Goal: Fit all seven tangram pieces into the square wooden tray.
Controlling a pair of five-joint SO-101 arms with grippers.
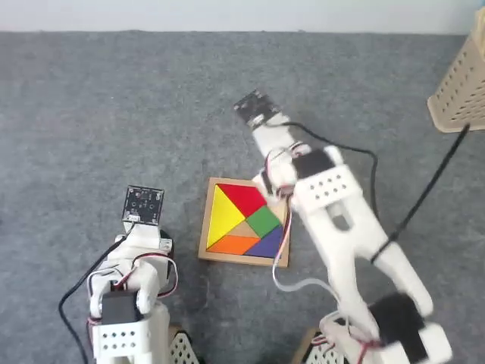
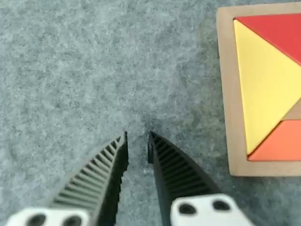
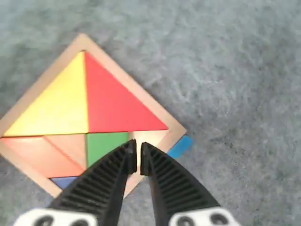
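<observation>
**Right gripper over a nearly full tray, with one blue piece left outside the rim.**

In the high view we see the tray (image 1: 207, 220) in the middle of the desk (image 1: 91, 98). The right arm lies across the tray's right side and covers that rim, while the left arm stands well apart on the other side. In the left wrist view the left gripper (image 2: 138, 141) is a little ajar and empty over bare desk, with the tray off to one side. In the right wrist view the right gripper (image 3: 135, 154) is pinched together and empty. Its tips are above a bare triangular gap (image 3: 150, 136) beside the green square (image 3: 106, 143). The blue piece (image 3: 181, 146) lies just outside the rim next to that gap, its visible edge running along the rim, and we judge the right arm far nearer to it. The rim hides most of its shape, and we cannot tell whether it leans on the tray.
</observation>
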